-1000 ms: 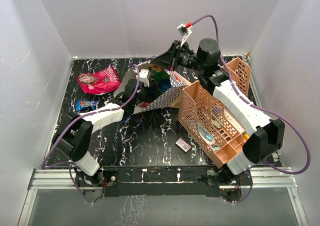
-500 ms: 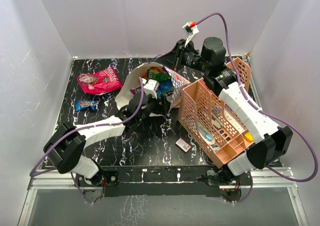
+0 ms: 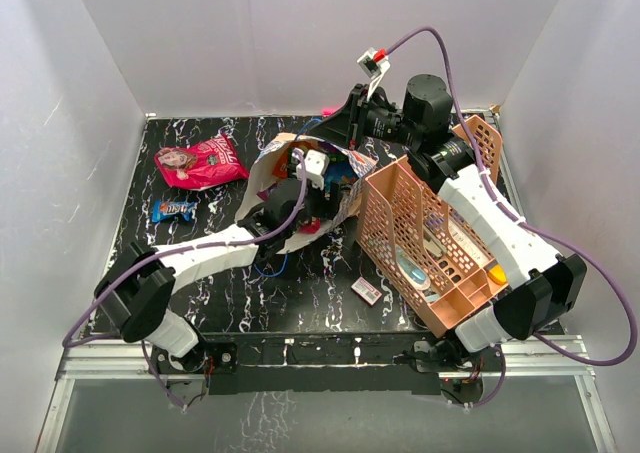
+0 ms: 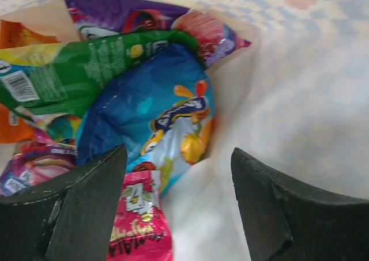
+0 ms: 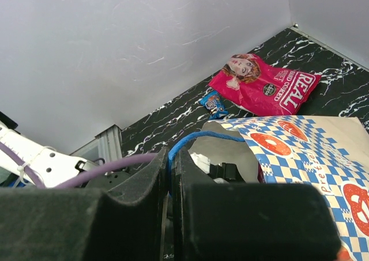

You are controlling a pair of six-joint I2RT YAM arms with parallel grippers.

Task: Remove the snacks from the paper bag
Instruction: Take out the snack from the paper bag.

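The left jaws stand wide and empty. Past a pink bag point(image 3: 198, 162) and a small blue packet point(image 3: 174, 210) lying out on the counter's point(image 3: 300, 283) left side, they reach into the paper bag point(image 5: 305, 157), flanking a blue chip bag point(image 4: 155, 117) among other bright packets point(image 4: 75, 76). To the right, the right jaws pinch shut on the bag's blue cord handle point(image 5: 202, 135), apparently holding its mouth open.
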